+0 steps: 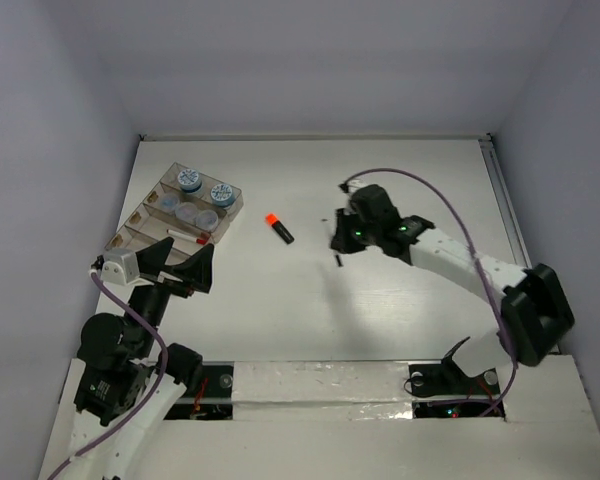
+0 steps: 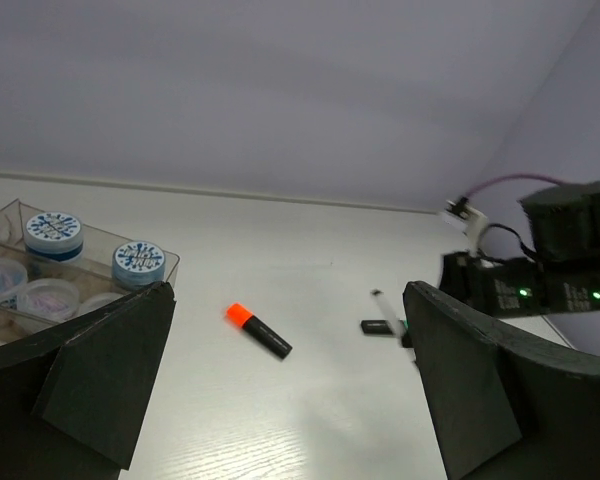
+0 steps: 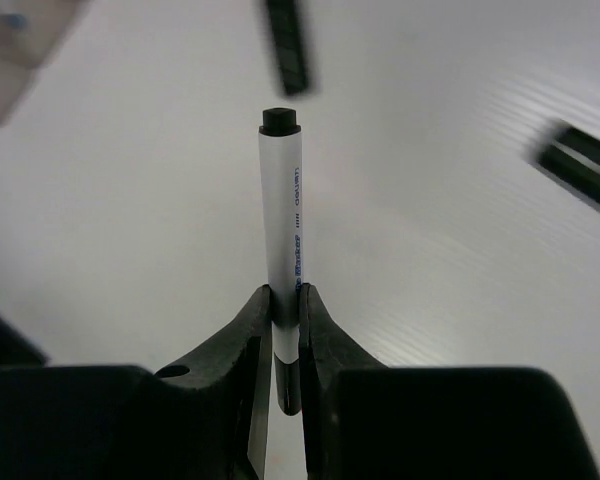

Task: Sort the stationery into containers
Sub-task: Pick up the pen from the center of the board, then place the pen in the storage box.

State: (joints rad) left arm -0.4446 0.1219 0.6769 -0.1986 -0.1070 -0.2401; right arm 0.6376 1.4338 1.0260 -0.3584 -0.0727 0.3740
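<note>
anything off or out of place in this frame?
Nothing spilled or damaged. A black highlighter with a green end lies on the table near the right gripper. That gripper pinches the white pen near one end. The orange highlighter is unsorted.

Left pincer (image 1: pixel 188 252) agape, right pincer (image 3: pixel 286 300) outstretched and tight around a white pen (image 3: pixel 280 200).
</note>
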